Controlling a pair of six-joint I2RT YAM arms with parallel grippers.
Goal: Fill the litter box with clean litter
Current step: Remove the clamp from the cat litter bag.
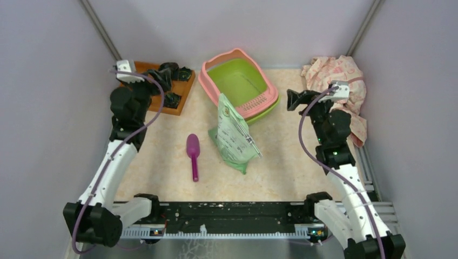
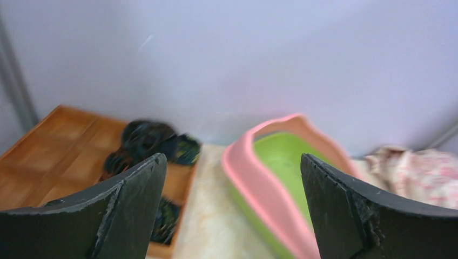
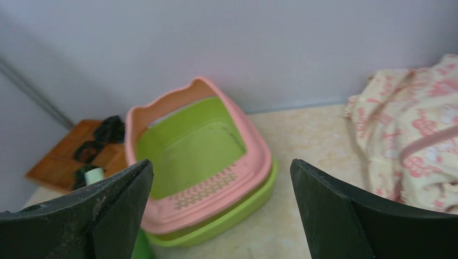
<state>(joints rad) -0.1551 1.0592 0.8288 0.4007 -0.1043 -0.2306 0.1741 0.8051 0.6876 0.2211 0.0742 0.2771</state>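
Observation:
The litter box [image 1: 207, 81], a lime green basin with a pink rim and a slotted grate at its near end, stands at the back middle of the table. Its basin looks bare, and no litter shows in any view. My left gripper [image 1: 163, 76] hangs open over the wooden tray, left of the box. In the left wrist view the left gripper [image 2: 232, 157] frames the box rim [image 2: 254, 172] with nothing between its fingers. My right gripper [image 1: 294, 100] is open to the right of the box. In the right wrist view the right gripper [image 3: 220, 162] points at the box [image 3: 259, 156].
A pale green printed bag [image 1: 233, 135] leans against the box's near end. A purple scoop [image 1: 193, 154] lies left of the bag. An orange-brown wooden tray [image 1: 178, 100] with dark items sits at the back left. A pink patterned cloth [image 1: 335, 73] is bunched at the back right.

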